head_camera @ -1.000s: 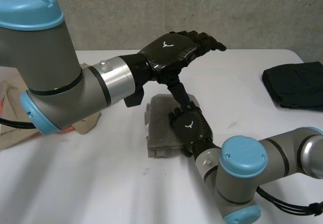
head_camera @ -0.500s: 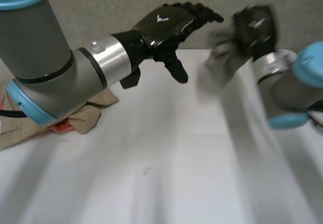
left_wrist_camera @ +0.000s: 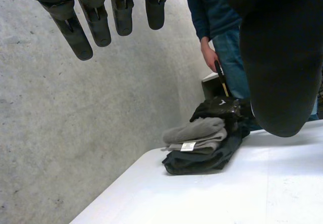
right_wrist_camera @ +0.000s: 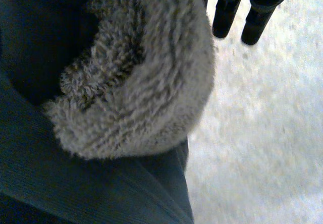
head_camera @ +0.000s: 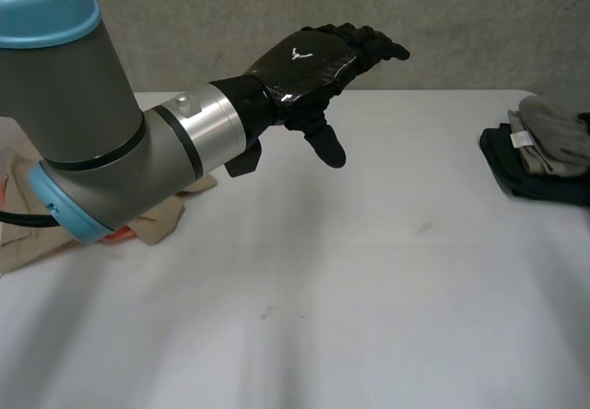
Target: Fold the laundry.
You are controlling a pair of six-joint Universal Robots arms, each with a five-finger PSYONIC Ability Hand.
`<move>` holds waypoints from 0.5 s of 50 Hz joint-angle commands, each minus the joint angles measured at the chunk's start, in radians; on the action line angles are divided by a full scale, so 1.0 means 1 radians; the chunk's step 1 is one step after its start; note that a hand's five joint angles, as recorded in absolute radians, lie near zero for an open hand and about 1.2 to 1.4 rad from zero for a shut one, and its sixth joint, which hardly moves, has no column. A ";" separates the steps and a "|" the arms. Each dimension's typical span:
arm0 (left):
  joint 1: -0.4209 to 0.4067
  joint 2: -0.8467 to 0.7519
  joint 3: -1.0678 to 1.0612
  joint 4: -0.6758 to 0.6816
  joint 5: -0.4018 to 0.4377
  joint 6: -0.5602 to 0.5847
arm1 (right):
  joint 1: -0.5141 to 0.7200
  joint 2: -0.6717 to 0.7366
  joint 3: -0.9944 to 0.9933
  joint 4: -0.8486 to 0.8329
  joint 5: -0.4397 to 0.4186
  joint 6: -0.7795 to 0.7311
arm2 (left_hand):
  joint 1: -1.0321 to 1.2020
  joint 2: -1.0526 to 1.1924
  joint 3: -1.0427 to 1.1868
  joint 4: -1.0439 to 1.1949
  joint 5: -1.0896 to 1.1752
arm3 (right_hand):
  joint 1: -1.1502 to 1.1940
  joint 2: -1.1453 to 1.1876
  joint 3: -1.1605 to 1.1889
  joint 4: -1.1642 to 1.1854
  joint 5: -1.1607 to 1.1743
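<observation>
Pictured at the right edge of the desk (head_camera: 369, 289): grey towel (head_camera: 553, 131), folded, lying on a dark stack (head_camera: 527, 177). Over it, right hand (right_wrist_camera: 225, 17), grip impossible to tell. Hovering above mid-desk, left hand (head_camera: 309, 59), spread and empty. Best to square towel on stack, well in from the edge, then lift straight off. Plenty of bare desk between stack and beige pile (head_camera: 166, 217) at left.

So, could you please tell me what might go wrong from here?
The grey towel sits on the dark clothes close to the table's edge; the right hand over it could drag it off when withdrawing. A person stands just behind that pile, possibly within the arm's swing.
</observation>
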 commanded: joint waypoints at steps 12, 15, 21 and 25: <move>-0.032 0.011 0.000 0.001 -0.002 -0.001 | -0.101 -0.433 0.104 0.367 0.145 -0.126 | -0.012 -0.030 -0.031 -0.023 -0.042 | -0.086 -0.092 -0.102 -0.108 -0.113; -0.032 0.014 0.008 0.002 -0.009 -0.002 | -0.101 -0.480 0.039 0.404 0.312 -0.158 | -0.009 -0.027 -0.029 -0.020 -0.039 | -0.086 -0.092 -0.102 -0.108 -0.113; -0.024 0.034 0.060 0.022 -0.127 -0.007 | -0.054 -0.540 0.004 0.310 0.440 -0.273 | -0.009 -0.027 -0.029 -0.020 -0.039 | -0.086 -0.092 -0.102 -0.108 -0.113; 0.002 0.063 0.114 0.027 -0.314 0.002 | 0.147 -0.606 0.100 0.150 0.322 -0.270 | -0.015 -0.033 -0.034 -0.026 -0.045 | -0.086 -0.092 -0.102 -0.108 -0.113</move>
